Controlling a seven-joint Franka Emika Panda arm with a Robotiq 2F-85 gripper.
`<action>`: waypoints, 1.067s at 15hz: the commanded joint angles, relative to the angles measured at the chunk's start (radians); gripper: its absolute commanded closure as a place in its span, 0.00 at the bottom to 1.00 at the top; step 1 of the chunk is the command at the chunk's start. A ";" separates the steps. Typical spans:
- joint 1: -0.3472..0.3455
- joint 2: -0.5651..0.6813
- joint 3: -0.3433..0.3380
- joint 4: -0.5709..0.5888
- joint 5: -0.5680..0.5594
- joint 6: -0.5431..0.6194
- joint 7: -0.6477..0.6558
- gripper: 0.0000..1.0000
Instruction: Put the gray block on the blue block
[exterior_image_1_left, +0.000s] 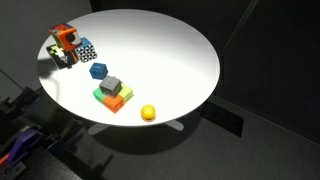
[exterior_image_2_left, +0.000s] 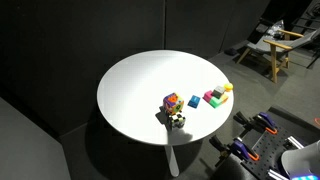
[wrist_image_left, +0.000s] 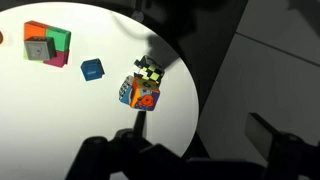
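Note:
The gray block (exterior_image_1_left: 110, 85) rests on a cluster of green, orange and pink blocks (exterior_image_1_left: 113, 98) on the round white table (exterior_image_1_left: 170, 50). In the wrist view the gray block (wrist_image_left: 37, 47) is at the upper left. The dark-blue block (exterior_image_1_left: 98, 70) lies alone on the table beside that cluster, and shows in the wrist view (wrist_image_left: 92, 69) and in an exterior view (exterior_image_2_left: 193, 102). My gripper (wrist_image_left: 200, 140) is a dark shape at the bottom of the wrist view. It hangs past the table's edge, far from both blocks. Its fingers are spread, with nothing between them.
A multicoloured cube (wrist_image_left: 140, 93) and a black-and-white checkered cube (wrist_image_left: 150, 68) sit near the table edge, closest to the gripper. A yellow ball (exterior_image_1_left: 148, 113) lies beyond the block cluster. A wooden chair (exterior_image_2_left: 272, 45) stands in the dark room behind.

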 joint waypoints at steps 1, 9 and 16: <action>-0.020 0.000 0.013 0.004 0.012 -0.006 -0.011 0.00; -0.020 0.000 0.013 0.004 0.012 -0.006 -0.011 0.00; -0.057 0.083 0.065 0.012 -0.021 0.074 0.022 0.00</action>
